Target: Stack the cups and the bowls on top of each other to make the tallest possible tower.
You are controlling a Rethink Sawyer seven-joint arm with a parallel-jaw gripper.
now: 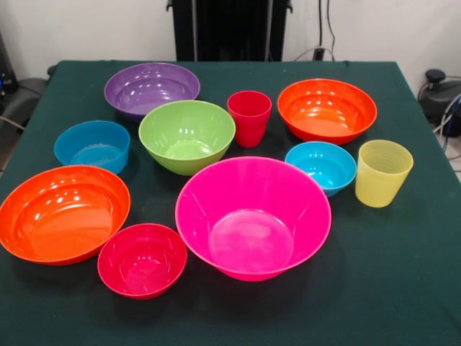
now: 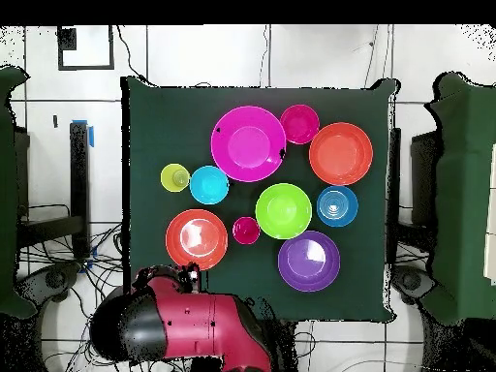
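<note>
All bowls and cups stand apart and upright on the dark green table (image 1: 403,288); nothing is stacked. The large pink bowl (image 1: 253,216) (image 2: 248,143) is near the front middle. The green bowl (image 1: 186,135) (image 2: 283,210) is behind it, with the purple bowl (image 1: 151,88) (image 2: 309,260) further back. The glossy red cup (image 1: 249,117) (image 2: 246,230) stands between the green bowl and one orange bowl (image 1: 326,109) (image 2: 197,238). The yellow cup (image 1: 383,172) (image 2: 175,177) stands at the right. The gripper shows only in the overhead view.
A second orange bowl (image 1: 63,213) (image 2: 341,153) and a small red-pink bowl (image 1: 142,259) (image 2: 299,124) sit front left. Two small blue bowls (image 1: 92,145) (image 1: 321,166) flank the middle. The red and black arm (image 2: 184,325) reaches in over the table's edge.
</note>
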